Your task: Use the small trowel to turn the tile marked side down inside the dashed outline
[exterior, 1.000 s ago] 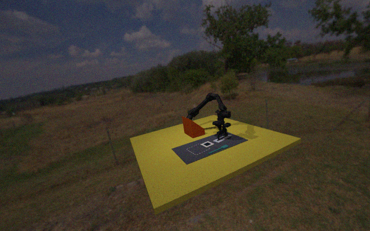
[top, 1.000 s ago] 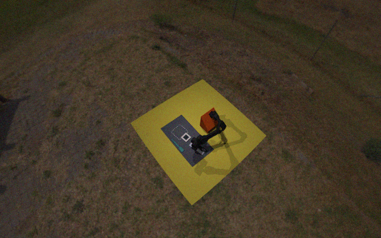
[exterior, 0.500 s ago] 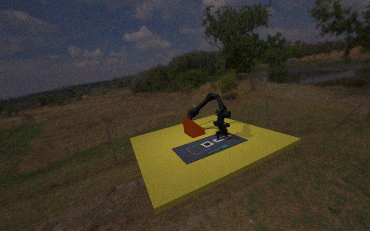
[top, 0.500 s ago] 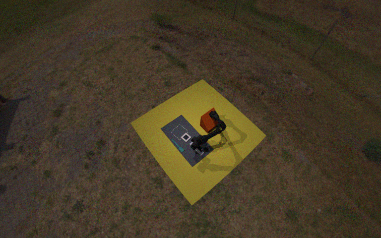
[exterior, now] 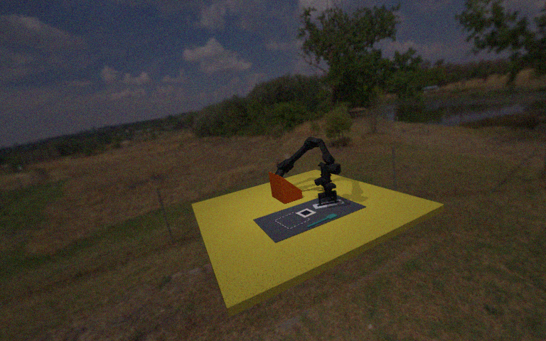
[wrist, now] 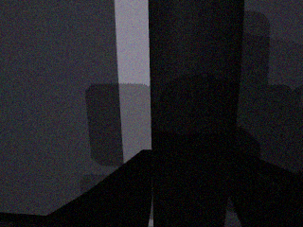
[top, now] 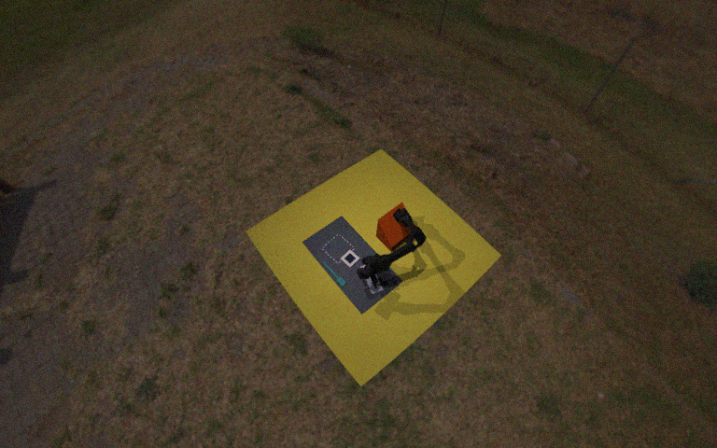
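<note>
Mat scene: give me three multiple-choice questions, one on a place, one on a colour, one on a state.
1. Where is the white-bordered tile?
A. Inside the dashed outline
B. On the mat, just outside the outline
C. Under the gripper

2. What colour is the slim tool lying loose on the mat?
A. Teal
B. Red
C. White

3. What state is the gripper in?
A. Wide open, holding nothing
B. Shut on a dark handle
C. Out of view

Answers:
1. B, the top view shows the tile next to the outline, not within it.
2. A, it shows teal in both wide views.
3. B, the wrist view shows the dark handle between the fingers.
</note>
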`<state>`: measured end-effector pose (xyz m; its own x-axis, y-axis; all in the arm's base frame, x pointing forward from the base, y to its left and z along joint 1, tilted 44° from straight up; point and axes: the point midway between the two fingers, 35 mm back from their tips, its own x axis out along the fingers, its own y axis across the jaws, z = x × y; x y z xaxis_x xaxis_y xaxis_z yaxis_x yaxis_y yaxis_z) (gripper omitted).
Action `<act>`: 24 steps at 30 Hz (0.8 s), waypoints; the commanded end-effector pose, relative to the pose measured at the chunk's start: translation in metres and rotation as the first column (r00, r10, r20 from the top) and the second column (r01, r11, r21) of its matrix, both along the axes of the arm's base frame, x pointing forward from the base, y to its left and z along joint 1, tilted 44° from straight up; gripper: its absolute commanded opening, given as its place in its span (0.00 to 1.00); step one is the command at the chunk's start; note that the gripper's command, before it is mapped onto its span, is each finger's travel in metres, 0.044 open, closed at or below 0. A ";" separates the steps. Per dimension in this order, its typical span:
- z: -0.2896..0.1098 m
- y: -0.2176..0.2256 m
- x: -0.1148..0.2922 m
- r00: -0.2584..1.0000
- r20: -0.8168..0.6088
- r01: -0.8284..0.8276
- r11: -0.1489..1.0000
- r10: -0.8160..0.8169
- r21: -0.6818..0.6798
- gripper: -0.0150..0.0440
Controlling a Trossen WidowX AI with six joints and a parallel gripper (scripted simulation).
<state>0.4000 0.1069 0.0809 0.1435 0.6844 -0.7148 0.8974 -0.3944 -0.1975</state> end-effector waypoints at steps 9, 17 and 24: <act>-0.002 0.001 -0.001 0.998 -0.045 0.036 0.999 -0.035 0.010 0.56; -0.002 0.001 -0.001 0.998 -0.045 0.036 0.999 -0.035 0.010 0.71; -0.002 0.001 -0.001 0.998 -0.045 0.036 0.999 -0.035 0.010 0.71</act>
<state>0.4000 0.1072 0.0806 0.1425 0.6849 -0.7145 0.8766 -0.4225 -0.2302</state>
